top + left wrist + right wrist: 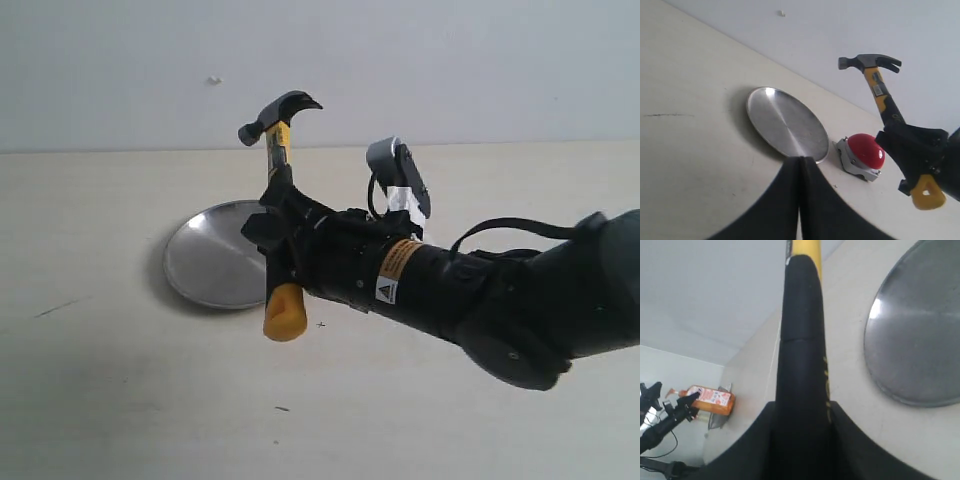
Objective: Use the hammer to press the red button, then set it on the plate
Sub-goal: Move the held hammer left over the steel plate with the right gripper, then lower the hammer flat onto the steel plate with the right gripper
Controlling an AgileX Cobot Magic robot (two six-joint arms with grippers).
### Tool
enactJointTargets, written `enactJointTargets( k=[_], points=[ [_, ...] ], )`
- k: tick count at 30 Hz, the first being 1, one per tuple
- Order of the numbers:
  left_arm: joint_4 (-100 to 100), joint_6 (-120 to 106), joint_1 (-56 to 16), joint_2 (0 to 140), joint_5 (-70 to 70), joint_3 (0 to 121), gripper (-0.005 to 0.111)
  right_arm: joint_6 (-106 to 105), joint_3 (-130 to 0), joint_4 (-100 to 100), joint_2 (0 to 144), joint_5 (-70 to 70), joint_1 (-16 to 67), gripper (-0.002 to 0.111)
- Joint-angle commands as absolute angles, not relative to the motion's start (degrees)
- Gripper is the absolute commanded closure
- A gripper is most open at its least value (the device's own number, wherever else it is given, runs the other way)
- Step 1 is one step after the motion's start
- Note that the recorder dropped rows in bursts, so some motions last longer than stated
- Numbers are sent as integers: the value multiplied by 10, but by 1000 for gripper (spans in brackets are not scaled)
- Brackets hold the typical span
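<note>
Your right fingers (262,230) are clenched on the small claw hammer (279,138) with the dark metal head and black-and-yellow handle. They grip the black part of the handle about midway. In the exterior view the hammer stands nearly upright. Its head is at 12 o'clock, with the claw pointing toward 3 o'clock, and the yellow looped end hangs at 6 o'clock below the grip. It is held off the pale counter (120,400).

The round, shallow silver metal plate (205,268) lies flat on the counter at about 9 o'clock from your right fingers. It is bare and shiny, and its right edge is partly hidden behind them.

The exterior view does not show the glossy red dome button (866,150) on its square grey base, since the arm blocks it. The left wrist view shows it sitting on the counter just beside the plate's rim, not touching it. The hammer's head is well apart from it.

Your left fingers (785,200) are pressed together with nothing between them.
</note>
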State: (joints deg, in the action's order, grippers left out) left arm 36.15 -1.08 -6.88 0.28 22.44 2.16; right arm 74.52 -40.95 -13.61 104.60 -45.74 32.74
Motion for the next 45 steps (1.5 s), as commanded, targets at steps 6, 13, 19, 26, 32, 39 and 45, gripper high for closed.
enactJointTargets(
  k=[6,13,19,26,32,39,45],
  points=[
    [364,-14,-68,0,224,21,104,721,-510,-35,1144,-546,372,108],
    [364,-14,-68,0,224,21,104,721,-579,-30,1198,-484,380,108],
    [364,-14,-68,0,224,21,104,716,-599,-16,1210,-421,380,108],
    [364,-14,-68,0,224,21,104,705,-612,4,1210,-360,380,108],
    [362,-14,-68,0,224,21,104,694,-661,3,1211,-304,380,108],
    [362,-14,-68,0,224,21,104,690,-693,6,1235,-286,380,108],
    [362,-14,-68,0,224,21,104,711,-720,6,1272,-273,380,108]
  ],
)
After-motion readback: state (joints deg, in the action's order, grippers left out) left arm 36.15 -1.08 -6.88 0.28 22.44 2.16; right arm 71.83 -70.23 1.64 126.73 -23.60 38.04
